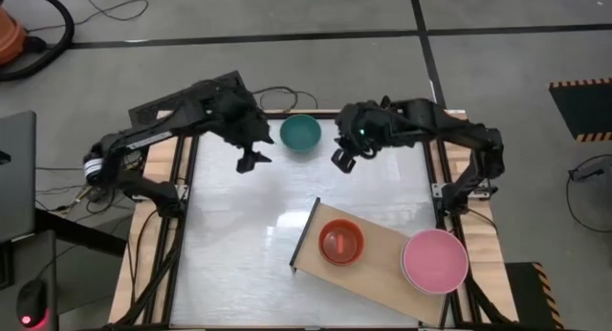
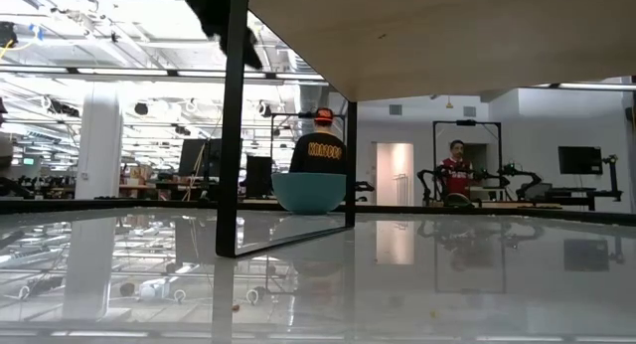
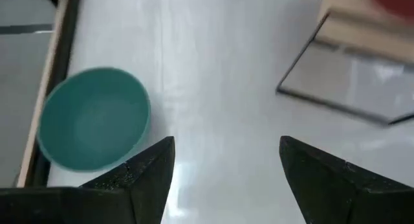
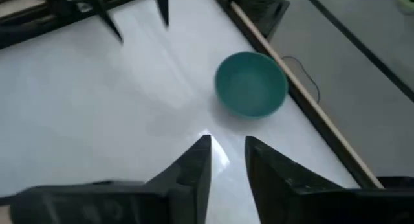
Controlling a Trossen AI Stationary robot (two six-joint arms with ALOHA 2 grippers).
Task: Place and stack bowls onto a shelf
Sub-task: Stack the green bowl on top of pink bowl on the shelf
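Observation:
A teal bowl (image 1: 300,133) stands upright on its base on the table near the far edge, and shows too in the low view (image 2: 309,192). The light-wood shelf (image 1: 382,274) stands at the near right, raised on dark legs (image 2: 232,125). A red bowl (image 1: 340,242) and a larger pink bowl (image 1: 435,260) sit on it. My left gripper (image 1: 253,159) hovers left of the teal bowl (image 3: 94,117), open wide (image 3: 226,166). My right gripper (image 1: 344,159) hovers right of the bowl (image 4: 251,83), open with a narrow gap (image 4: 228,149). The other bowls are out of the low view.
The table's wooden frame (image 1: 182,178) and dark rails run along both sides. The shelf's dark edge (image 1: 304,233) faces the middle of the table. Bare white tabletop (image 1: 249,235) lies between the grippers and the shelf. People stand in the room beyond (image 2: 320,145).

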